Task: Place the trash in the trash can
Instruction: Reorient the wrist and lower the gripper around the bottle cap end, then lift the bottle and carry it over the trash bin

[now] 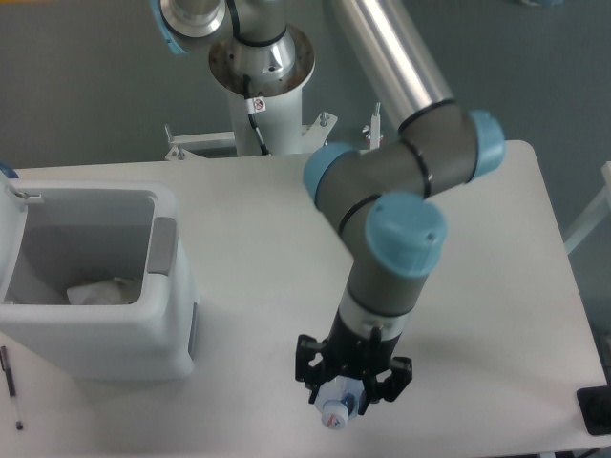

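Your silver-and-grey UR5e arm with light blue joint caps [401, 239] reaches down over the front of the white table [516, 315]. Its black two-finger gripper [351, 399] sits near the front edge, clenched on the crushed clear bluish plastic bottle with white cap [338, 410]. You see only the cap end, poking out below the fingers toward the camera; the rest of the bottle is hidden under the wrist. You cannot tell if the bottle touches the table or is lifted.

The large boxy white plastic trash can with rounded corners [143, 334] stands at the left side of the table, well apart from the gripper, pale grey inside, grey handle tab on the side facing the arm. The crumpled white paper wrapper [100, 291] lies inside it, at the bottom near the front wall.

A thin dark pen-like object [10, 377] lies at the far left edge, in front of the can. The arm's white base pedestal [267, 114] stands behind the table.
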You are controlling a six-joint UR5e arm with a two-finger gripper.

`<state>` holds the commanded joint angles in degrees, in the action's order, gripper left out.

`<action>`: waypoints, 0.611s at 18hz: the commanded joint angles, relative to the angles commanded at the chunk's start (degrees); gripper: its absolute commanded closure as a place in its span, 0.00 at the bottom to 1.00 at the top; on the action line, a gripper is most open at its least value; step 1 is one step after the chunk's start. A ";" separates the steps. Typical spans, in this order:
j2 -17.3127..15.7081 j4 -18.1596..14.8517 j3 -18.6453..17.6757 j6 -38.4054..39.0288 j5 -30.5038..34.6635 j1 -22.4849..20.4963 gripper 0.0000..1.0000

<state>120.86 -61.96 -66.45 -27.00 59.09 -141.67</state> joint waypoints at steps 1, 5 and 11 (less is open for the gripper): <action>-0.53 0.00 0.88 1.14 -2.02 -0.27 0.66; -1.32 0.87 3.95 3.78 -5.81 -0.36 0.66; -2.37 6.32 9.06 12.05 -15.30 -0.45 0.66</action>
<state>118.48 -55.64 -57.40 -14.95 43.78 -142.12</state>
